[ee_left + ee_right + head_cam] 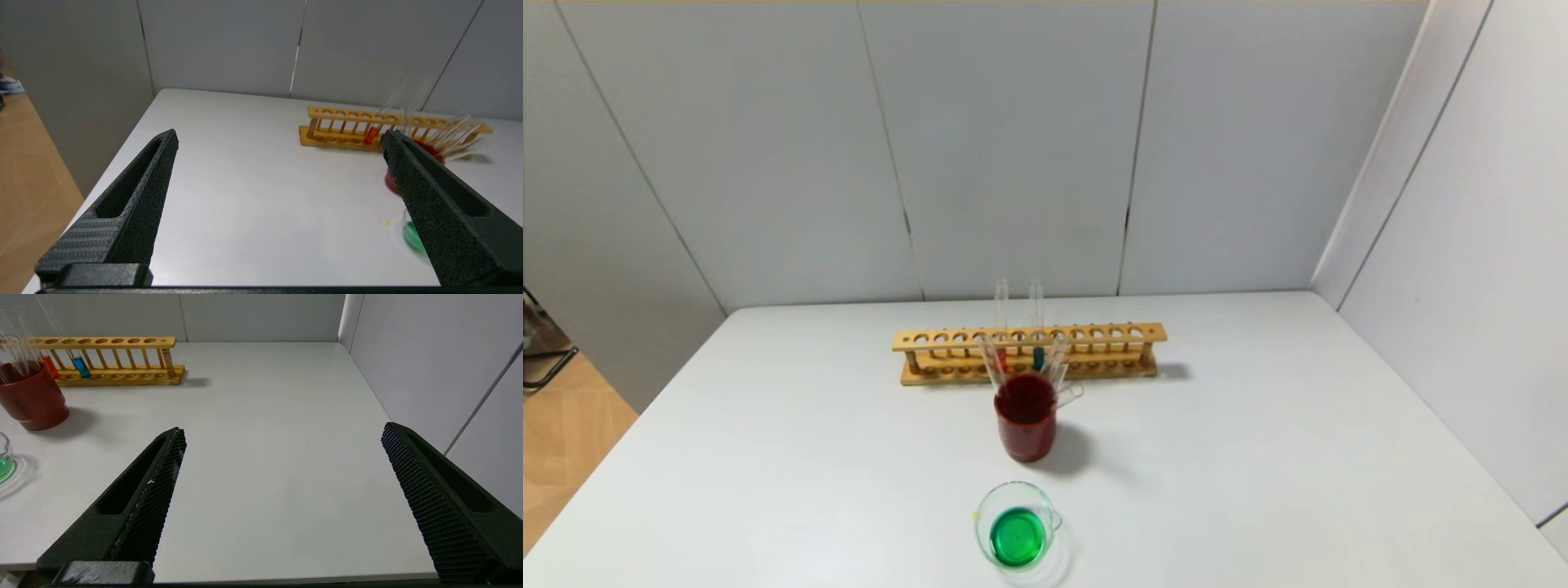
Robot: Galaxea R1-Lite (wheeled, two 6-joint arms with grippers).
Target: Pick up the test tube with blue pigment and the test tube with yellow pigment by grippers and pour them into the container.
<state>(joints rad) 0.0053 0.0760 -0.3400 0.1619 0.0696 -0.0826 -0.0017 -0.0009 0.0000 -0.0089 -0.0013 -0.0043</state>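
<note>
Head view: container [1018, 535] holds green liquid; left hand [278, 141], right hand [282, 433] spread wide, empty.

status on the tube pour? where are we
Looks finished: the container holds green liquid, as blue plus yellow would give. Several empty-looking tubes stand in the red cup. The rack keeps one blue tube and a red-orange tube; no yellow tube visible. Nothing in hand: left gripper and right gripper are open, away from the glassware.
</note>
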